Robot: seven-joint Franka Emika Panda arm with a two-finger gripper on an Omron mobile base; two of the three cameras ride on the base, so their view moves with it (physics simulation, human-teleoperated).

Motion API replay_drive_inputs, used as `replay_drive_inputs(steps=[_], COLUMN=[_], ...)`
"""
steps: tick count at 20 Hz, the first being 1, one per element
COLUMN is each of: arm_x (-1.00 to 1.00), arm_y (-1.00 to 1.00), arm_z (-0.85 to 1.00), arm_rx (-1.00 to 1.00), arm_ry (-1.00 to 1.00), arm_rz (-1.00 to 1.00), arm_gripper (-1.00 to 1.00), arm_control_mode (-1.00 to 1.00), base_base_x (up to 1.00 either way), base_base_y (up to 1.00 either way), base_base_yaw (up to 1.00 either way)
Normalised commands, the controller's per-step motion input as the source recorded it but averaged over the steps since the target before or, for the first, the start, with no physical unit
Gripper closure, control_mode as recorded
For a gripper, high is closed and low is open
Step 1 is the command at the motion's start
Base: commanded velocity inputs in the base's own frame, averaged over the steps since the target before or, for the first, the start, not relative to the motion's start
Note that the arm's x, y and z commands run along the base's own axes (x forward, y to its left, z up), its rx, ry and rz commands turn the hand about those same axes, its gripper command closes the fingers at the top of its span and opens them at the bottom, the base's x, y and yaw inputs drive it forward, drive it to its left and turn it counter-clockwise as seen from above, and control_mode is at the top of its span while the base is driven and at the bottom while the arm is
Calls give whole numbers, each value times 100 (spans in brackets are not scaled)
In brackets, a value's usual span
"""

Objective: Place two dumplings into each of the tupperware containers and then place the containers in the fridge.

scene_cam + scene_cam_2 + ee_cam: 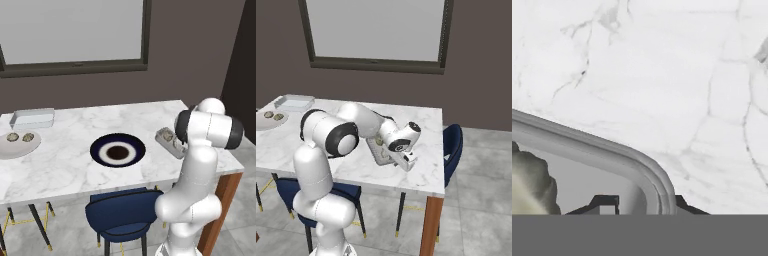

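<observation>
A clear tupperware container [169,140] lies near the marble table's right end with dumplings [167,134] inside. My gripper [644,202] has its tips astride that container's rounded corner wall [612,150], one inside and one outside, closed in on it. One dumpling [529,180] lies just inside. From the right, the gripper [407,162] hangs at the container [378,152]. The second tupperware container [32,118] sits at the far left. Two dumplings [12,136] rest on the pale grey plate [10,150]. The fridge is out of view.
A navy-and-white plate [100,150] sits mid-table. A blue chair [122,212] is tucked under the front edge, another blue chair [451,142] stands at the right end. The table edge [426,187] runs close to the gripped container. A window fills the back wall.
</observation>
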Motion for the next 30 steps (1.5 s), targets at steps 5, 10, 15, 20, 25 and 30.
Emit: replay_drive_inputs(steps=[5, 10, 15, 20, 25, 30], arm_x=[-21, -18, -89, -100, -100, -100], arm_y=[28, 11, -3, 0, 16, 85], arm_z=[52, 73, 100, 100, 74, 42], arm_rx=[0, 0, -10, -40, -24, -3], arm_ry=[0, 1, 2, 0, -3, -2], arm_rz=[-29, -31, -17, 0, 0, 10], arm_gripper=[100, 100, 100, 100, 100, 100], arm_control_mode=[-100, -100, -100, -100, -100, -100], base_base_x=[0, 0, 0, 0, 0, 0], base_base_y=[0, 0, 0, 0, 0, 0], base_base_yaw=[0, 0, 0, 0, 0, 0])
